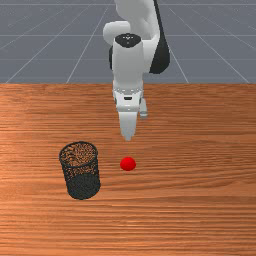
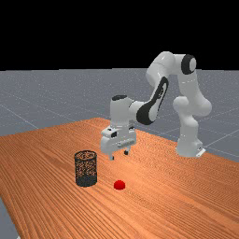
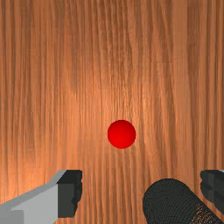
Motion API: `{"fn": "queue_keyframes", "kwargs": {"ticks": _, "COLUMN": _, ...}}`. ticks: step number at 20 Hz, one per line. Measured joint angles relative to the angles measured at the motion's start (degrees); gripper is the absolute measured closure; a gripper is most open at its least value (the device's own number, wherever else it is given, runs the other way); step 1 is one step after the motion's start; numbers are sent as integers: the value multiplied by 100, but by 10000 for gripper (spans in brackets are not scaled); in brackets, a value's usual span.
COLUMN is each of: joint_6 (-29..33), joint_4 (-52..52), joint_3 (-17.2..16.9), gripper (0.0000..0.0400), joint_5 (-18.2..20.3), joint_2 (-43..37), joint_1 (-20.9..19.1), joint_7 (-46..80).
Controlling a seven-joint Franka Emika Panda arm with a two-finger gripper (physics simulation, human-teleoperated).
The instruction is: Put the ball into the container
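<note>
Plainly, the smooth, round red ball point(image 1: 128, 163) rests on the orange-brown wooden bench point(image 1: 200, 200), apart from the upright, black wire-mesh cylindrical container point(image 2: 86, 169), which stands toward nine o'clock of it in the front view. The white-and-grey two-fingered claw point(image 2: 119, 155) hangs above the bench with its fingers spread and nothing between them; in the front view, the ball lies at six o'clock from it.

The ball is probably light and fairly stiff, with little to break, but its curve may make it slip or roll if one finger nudges it first. The best hold would likely be low, across its widest girth, a finger on each opposite side, centred and squeezed gently; a pinch near the crown might squirt it out.
</note>
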Motion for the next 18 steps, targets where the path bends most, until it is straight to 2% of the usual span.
{"fn": "queue_keyframes", "kwargs": {"ticks": 1, "joint_6": 0, "joint_4": 0, "joint_3": 0, "gripper": 157, "joint_5": 0, "joint_2": 0, "joint_1": 0, "joint_7": 0}}
{"fn": "queue_keyframes", "kwargs": {"ticks": 2, "joint_6": 0, "joint_4": 0, "joint_3": 0, "gripper": 252, "joint_5": 0, "joint_2": 0, "joint_1": 0, "joint_7": 0}}
{"fn": "queue_keyframes", "kwargs": {"ticks": 3, "joint_6": 0, "joint_4": 0, "joint_3": 0, "gripper": 310, "joint_5": 0, "joint_2": 0, "joint_1": 0, "joint_7": 0}}
{"fn": "queue_keyframes", "kwargs": {"ticks": 4, "joint_6": 0, "joint_4": 0, "joint_3": 0, "gripper": 346, "joint_5": 0, "joint_2": 0, "joint_1": 0, "joint_7": 0}}
{"fn": "queue_keyframes", "kwargs": {"ticks": 6, "joint_6": -225, "joint_4": 28, "joint_3": -20, "gripper": 380, "joint_5": -56, "joint_2": -106, "joint_1": 22, "joint_7": 47}}
{"fn": "queue_keyframes", "kwargs": {"ticks": 10, "joint_6": -936, "joint_4": 294, "joint_3": 10, "gripper": 397, "joint_5": 47, "joint_2": -568, "joint_1": -14, "joint_7": -40}}
{"fn": "queue_keyframes", "kwargs": {"ticks": 12, "joint_6": -1253, "joint_4": 1237, "joint_3": 14, "gripper": 399, "joint_5": -7, "joint_2": -39, "joint_1": -6, "joint_7": -93}}
{"fn": "queue_keyframes", "kwargs": {"ticks": 14, "joint_6": -1448, "joint_4": 1521, "joint_3": 13, "gripper": 400, "joint_5": -6, "joint_2": 108, "joint_1": -10, "joint_7": -93}}
{"fn": "queue_keyframes", "kwargs": {"ticks": 16, "joint_6": -1878, "joint_4": 2329, "joint_3": 4, "gripper": 400, "joint_5": -2, "joint_2": 547, "joint_1": 1, "joint_7": -26}}
{"fn": "queue_keyframes", "kwargs": {"ticks": 18, "joint_6": -1692, "joint_4": 2302, "joint_3": 4, "gripper": 400, "joint_5": -3, "joint_2": 727, "joint_1": -1, "joint_7": -26}}
